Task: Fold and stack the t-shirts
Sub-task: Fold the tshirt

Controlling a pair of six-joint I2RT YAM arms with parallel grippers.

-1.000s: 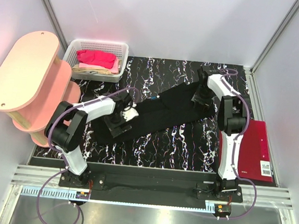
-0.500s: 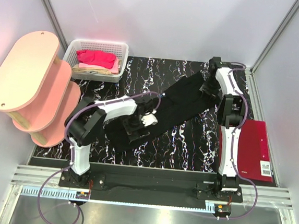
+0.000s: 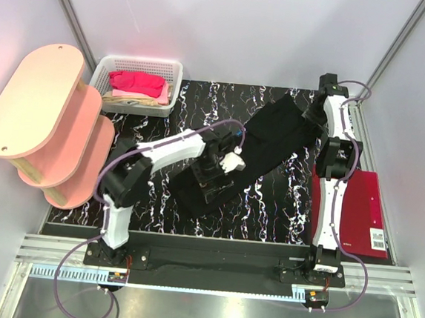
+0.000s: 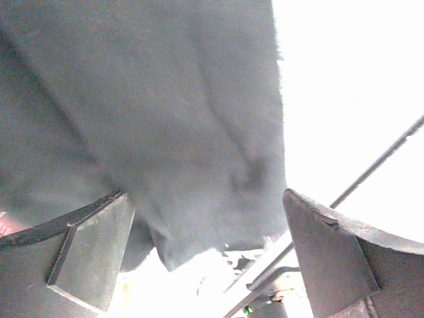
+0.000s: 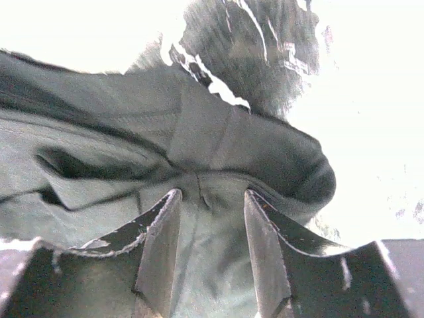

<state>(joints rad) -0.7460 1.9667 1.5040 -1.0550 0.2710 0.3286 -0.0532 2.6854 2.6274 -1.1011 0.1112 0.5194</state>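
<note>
T-shirt work is at an early stage, by your view: nothing on the tabletop (image 3: 202, 102) is folded or stacked yet. At far left, the white mesh basket (image 3: 139, 62) holds a bright pink t-shirt (image 3: 137, 83) bunched on top of paler cloth that you cannot identify, so those pieces look untouched. Moving right, the left arm (image 3: 161, 148) reaches over the near-left end of the black t-shirt (image 3: 270, 138), which lies spread in a long diagonal band across the marbled surface. Its jaws stand wide with nothing between them, dark cloth just beyond. At the shirt's far-right end, the right arm (image 3: 338, 129) has its jaws narrowed around a fold of hem (image 5: 212, 185); you cannot tell whether they truly pinch it. A flat dark red item (image 3: 357, 209) lies on the tabletop at right
</note>
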